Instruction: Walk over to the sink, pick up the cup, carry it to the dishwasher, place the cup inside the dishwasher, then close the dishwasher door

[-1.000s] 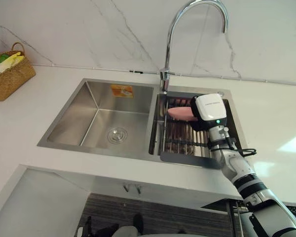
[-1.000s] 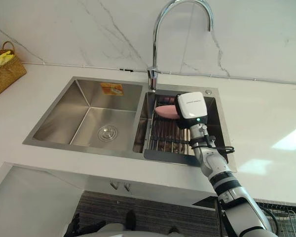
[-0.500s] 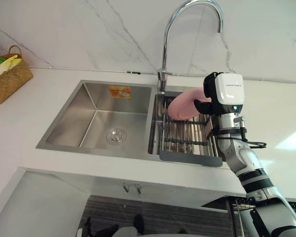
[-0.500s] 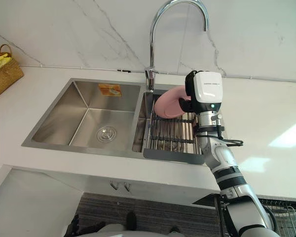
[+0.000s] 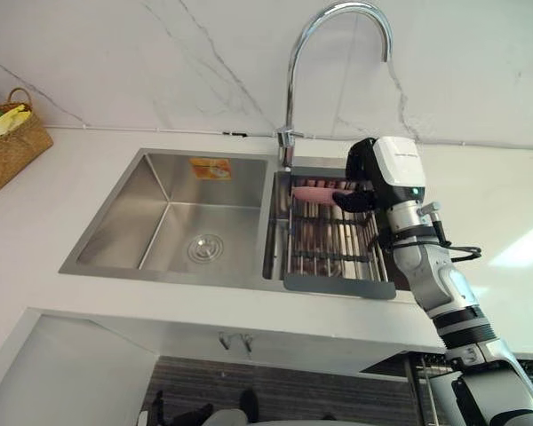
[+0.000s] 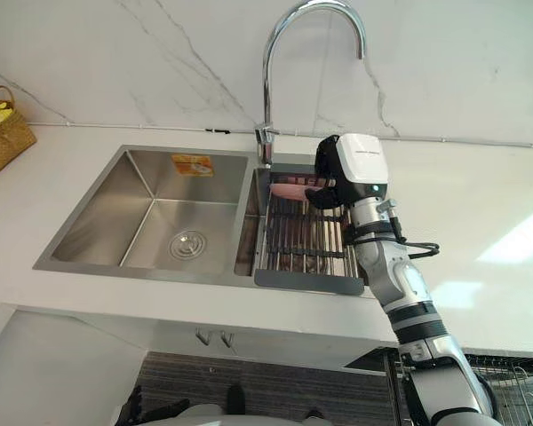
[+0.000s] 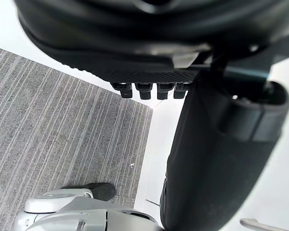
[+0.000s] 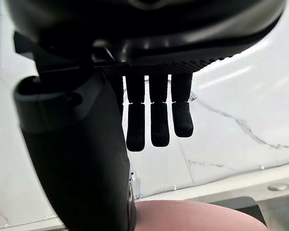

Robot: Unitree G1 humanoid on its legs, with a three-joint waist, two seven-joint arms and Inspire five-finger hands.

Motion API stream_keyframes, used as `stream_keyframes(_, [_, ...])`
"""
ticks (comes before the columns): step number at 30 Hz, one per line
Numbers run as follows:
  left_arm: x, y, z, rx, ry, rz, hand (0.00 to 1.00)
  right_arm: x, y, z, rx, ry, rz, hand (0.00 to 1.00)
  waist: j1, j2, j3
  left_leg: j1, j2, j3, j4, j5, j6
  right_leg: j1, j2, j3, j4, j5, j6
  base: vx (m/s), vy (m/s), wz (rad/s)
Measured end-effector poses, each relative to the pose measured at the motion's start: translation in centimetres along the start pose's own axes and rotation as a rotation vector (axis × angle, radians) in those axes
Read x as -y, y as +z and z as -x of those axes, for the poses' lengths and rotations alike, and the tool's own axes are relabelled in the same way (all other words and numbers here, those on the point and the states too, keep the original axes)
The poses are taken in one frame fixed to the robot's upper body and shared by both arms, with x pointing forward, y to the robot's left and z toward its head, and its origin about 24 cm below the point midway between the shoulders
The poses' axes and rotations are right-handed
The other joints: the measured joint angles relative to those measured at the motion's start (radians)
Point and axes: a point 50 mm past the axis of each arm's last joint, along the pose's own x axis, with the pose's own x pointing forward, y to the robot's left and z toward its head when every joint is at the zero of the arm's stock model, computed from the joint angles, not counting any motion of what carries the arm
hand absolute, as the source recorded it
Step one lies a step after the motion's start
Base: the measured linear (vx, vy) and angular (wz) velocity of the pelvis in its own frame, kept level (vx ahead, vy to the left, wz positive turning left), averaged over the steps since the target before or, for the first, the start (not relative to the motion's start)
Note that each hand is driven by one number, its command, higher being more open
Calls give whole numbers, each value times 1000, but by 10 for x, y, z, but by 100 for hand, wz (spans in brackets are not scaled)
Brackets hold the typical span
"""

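Right hand (image 5: 355, 197), fingers straight and open, hovers over the pink cup (image 5: 312, 192) lying at the far end of the sink (image 5: 129, 217) rack (image 5: 333, 257); thumb possibly touching it.

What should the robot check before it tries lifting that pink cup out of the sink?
1. Cup in place: ok. The pink cup lies at the far end of the rack in the sink.
2. Right hand over the cup: ok.
3. Fingers closed round the cup: not ok. They are straight, with the cup below them.
4. Room between the hand and the tap: cannot tell.
5. Left hand free: ok, it holds nothing.
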Motion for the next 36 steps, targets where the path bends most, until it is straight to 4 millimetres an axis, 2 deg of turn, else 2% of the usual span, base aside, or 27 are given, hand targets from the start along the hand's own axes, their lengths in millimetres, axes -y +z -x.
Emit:
stream_keyframes(13, [-3,0,0,1,6,-3,100,-2,0,2,-3,41,2,100,-2,-12,2,5,0,0,0,0,0,4,-1,-2,0,0,1,0,0,0])
stream_keyframes(16, [-4,0,-1,2,8,-4,100,-3,2,8,-2,54,-2,100,-2,-17,3,5,0,0,0,-1,1,5,-1,-1,0,-1,1,0,0,0])
stream_keyframes(24, [-4,0,-1,1,9,-5,100,-20,1,26,-20,174,-9,100,-7,-20,5,5,-1,0,0,-1,1,5,-1,-1,0,-2,2,0,0,0])
stream_keyframes(36, [-4,0,-1,1,9,-6,100,-38,3,39,-35,273,-7,100,-14,-20,5,7,0,1,0,-2,1,7,-1,0,0,-2,2,0,0,0])
